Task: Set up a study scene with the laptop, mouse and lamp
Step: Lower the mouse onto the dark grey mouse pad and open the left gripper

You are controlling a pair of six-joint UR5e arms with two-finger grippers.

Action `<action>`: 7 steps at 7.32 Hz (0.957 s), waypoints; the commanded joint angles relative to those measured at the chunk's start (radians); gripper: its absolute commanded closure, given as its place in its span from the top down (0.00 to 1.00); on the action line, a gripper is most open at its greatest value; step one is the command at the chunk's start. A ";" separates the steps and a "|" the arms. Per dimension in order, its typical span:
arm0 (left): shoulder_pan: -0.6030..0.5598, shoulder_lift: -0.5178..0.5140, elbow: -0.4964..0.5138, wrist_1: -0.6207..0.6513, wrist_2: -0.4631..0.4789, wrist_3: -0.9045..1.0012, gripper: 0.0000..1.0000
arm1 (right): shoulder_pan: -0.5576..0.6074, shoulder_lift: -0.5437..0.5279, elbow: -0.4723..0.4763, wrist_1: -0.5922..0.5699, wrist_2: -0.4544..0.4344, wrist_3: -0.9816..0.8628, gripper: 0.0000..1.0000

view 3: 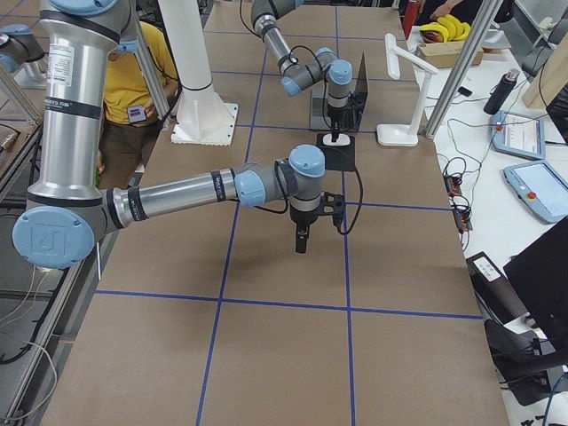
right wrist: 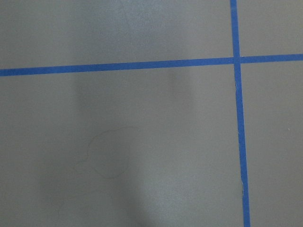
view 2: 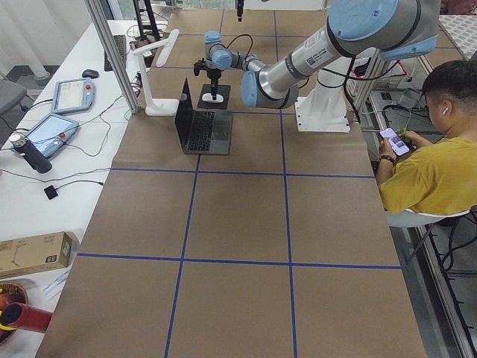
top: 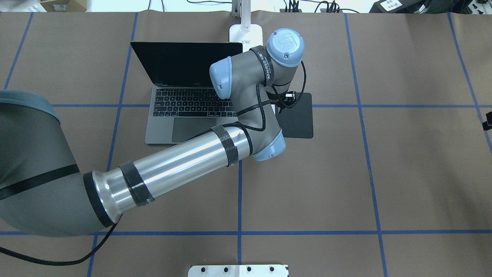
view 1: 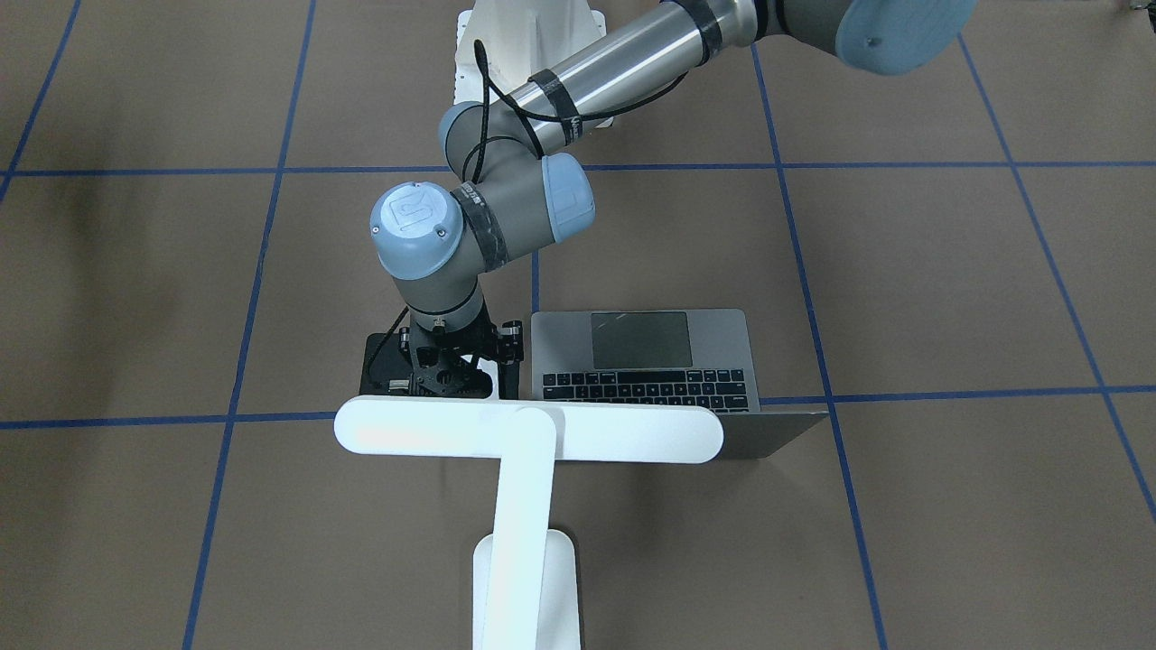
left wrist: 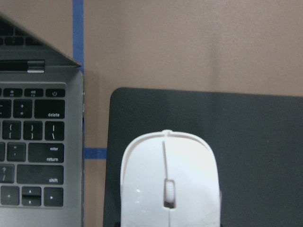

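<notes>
The laptop point(top: 184, 115) stands open on the brown table, its dark screen at the far side. The black mouse pad point(top: 298, 119) lies just right of it. My left gripper holds the white mouse point(left wrist: 168, 184) just above the pad point(left wrist: 255, 142), close below my left wrist camera. My left gripper point(view 1: 442, 379) hangs straight over the pad, partly hidden by the lamp's head; it is partly open. The white T-shaped lamp point(view 1: 528, 433) stands behind the laptop, with its base point(top: 246, 32) at the far edge. My right gripper point(view 3: 302, 244) hangs over bare table, empty; I cannot tell its state.
The white ribbed pedestal point(view 3: 202, 120) stands at the robot's side of the table. Blue tape lines cross the brown cover. A seated person point(view 2: 425, 164) is beside the table. Tablets and cables lie on the white bench point(view 2: 59, 127) past the far edge.
</notes>
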 commanded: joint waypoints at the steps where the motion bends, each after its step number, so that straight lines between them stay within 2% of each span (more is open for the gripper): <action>1: 0.001 0.000 -0.018 -0.007 0.005 0.001 1.00 | 0.000 0.001 0.001 0.000 0.001 0.000 1.00; 3: -0.002 0.034 -0.124 0.020 -0.003 0.003 1.00 | 0.000 0.001 0.001 0.000 0.009 0.000 1.00; 5: -0.016 0.199 -0.435 0.159 -0.021 0.007 1.00 | 0.005 -0.005 0.003 0.006 0.013 -0.001 1.00; 7: -0.072 0.465 -0.800 0.244 -0.063 0.137 1.00 | 0.026 -0.017 0.003 0.011 0.020 -0.006 1.00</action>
